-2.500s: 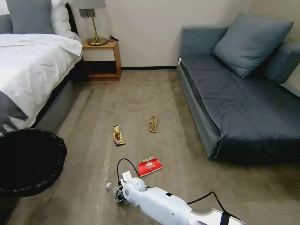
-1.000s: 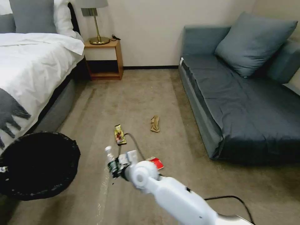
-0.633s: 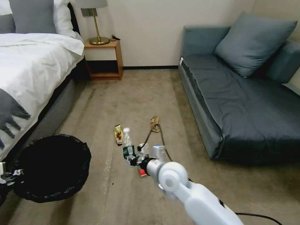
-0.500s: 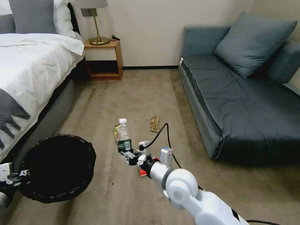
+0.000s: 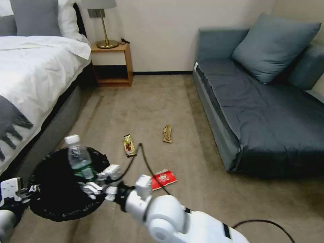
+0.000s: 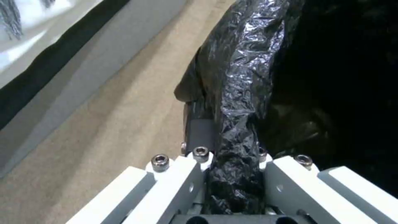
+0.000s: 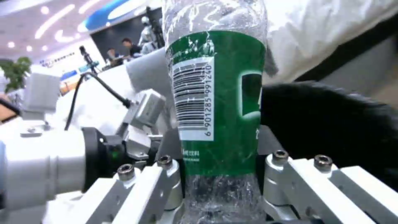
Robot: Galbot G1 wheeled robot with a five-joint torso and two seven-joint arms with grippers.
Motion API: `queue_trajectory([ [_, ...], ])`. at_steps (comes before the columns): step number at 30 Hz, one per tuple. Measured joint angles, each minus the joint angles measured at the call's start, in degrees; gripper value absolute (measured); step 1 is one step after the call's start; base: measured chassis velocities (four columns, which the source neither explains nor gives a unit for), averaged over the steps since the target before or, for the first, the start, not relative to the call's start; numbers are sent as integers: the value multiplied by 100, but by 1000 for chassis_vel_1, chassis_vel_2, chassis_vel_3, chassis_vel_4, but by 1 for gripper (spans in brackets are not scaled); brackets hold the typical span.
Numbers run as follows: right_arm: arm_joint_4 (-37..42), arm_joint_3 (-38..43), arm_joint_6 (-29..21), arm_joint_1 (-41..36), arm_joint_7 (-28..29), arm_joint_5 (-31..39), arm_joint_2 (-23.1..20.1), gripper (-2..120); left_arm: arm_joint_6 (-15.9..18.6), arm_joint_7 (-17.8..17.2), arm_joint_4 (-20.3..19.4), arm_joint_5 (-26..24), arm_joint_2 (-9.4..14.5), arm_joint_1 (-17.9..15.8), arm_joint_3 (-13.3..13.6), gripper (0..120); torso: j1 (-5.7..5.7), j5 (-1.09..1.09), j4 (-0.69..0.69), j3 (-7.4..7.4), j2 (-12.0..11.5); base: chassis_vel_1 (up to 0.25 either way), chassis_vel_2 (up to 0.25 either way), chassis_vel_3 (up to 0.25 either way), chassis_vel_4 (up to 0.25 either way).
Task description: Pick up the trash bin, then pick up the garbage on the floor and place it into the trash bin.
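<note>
The trash bin, round and lined with a black bag, hangs at the lower left; my left gripper is shut on its rim. My right gripper is shut on the clear bottle with the green label, holding it upright over the bin's opening; the right wrist view has the bottle clamped low between the fingers. On the carpet lie a red snack packet, a gold-brown bar wrapper and a crumpled tan wrapper.
A bed with white sheets runs along the left. A wooden nightstand with a lamp stands at the back wall. A blue-grey sofa lines the right side. Open carpet lies between them.
My right gripper took the bottle off the floor, lifted it and swung it left to above the bin. The bin came rightwards towards the middle.
</note>
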Motion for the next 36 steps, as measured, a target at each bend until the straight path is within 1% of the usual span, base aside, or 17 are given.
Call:
queue_trajectory([
  [4, -224, -155, -11, 135, 66, -94, 162, 26, 0, -12, -77, 1, -8, 13, 0, 3, 0, 0, 0, 0, 0, 0, 0, 0, 0],
  [6, -412, -212, -28, 165, 114, -142, 314, 34, 0, -13, -143, -2, -18, 20, -5, 3, 0, 0, -1, 0, 0, 0, 0, 0, 0],
  [8, -467, -215, -28, 164, 120, -165, 364, 36, 0, -14, -164, -4, -21, 25, -8, 3, 0, 0, -1, 0, 0, 0, 0, 0, 0],
  [10, -586, -215, -30, 136, 136, -216, 460, 51, 0, -14, -209, -20, -28, 52, -31, 3, 0, 0, -1, 0, 0, 0, 0, 0, 0],
  [12, -599, -214, -31, 131, 139, -222, 471, 54, 0, -14, -217, -29, -29, 60, -40, 3, 0, 0, -1, 0, 0, 0, 0, 0, 0],
  [15, -618, -208, -49, 99, 171, -278, 475, 68, 0, -14, -226, -55, -33, 81, -65, 3, 0, 0, -1, 0, 0, 0, 0, 0, 0],
  [16, -618, -208, -49, 99, 171, -278, 475, 68, 0, -14, -226, -55, -33, 81, -65, 3, 0, 0, -1, 0, 0, 0, 0, 0, 0],
  [18, -616, -182, -60, 59, 188, -323, 444, 79, 0, -13, -218, -64, -36, 84, -66, 3, 0, 0, -1, 0, 0, 0, 0, 0, 0],
  [19, -616, -182, -60, 59, 188, -323, 444, 79, 0, -13, -218, -64, -36, 84, -66, 3, 0, 0, -1, 0, 0, 0, 0, 0, 0],
  [22, -581, -97, -71, 4, 220, -367, 385, 93, 0, -14, -178, -76, -34, 70, -63, 3, 0, 0, -1, 0, 0, 0, 0, 0, 0],
  [24, -550, -51, -74, -19, 239, -378, 359, 98, 0, -14, -159, -79, -29, 60, -63, 3, 0, 0, -1, 0, 0, 0, 0, 0, 0],
  [28, -418, 132, -76, -100, 300, -546, 218, 100, 0, -21, -79, -94, -12, 19, -62, 3, 0, 1, -1, 0, 0, 0, 0, 0, 0],
  [30, -298, 290, -76, -178, 310, -721, 92, 100, 0, -26, -38, -102, -12, 9, -63, 3, 0, 1, -1, 0, 0, 0, 0, 0, 0],
  [31, -158, 498, -75, -298, 306, -932, -85, 100, 0, -31, 0, -103, -14, 5, -66, 3, 0, 1, -1, 0, 0, 0, 0, 0, 0],
  [32, -158, 498, -75, -298, 306, -932, -85, 100, 0, -31, 0, -103, -14, 5, -66, 3, 0, 1, -1, 0, 0, 0, 0, 0, 0],
  [35, 137, 1072, -5, -703, 208, -1334, -492, 100, 0, -40, 49, -104, -41, 1, -68, 3, 0, 3, -3, 0, 0, 0, 0, 0, 0],
  [36, 137, 1072, -5, -703, 208, -1334, -492, 100, 0, -40, 49, -104, -41, 1, -68, 3, 0, 3, -3, 0, 0, 0, 0, 0, 0],
])
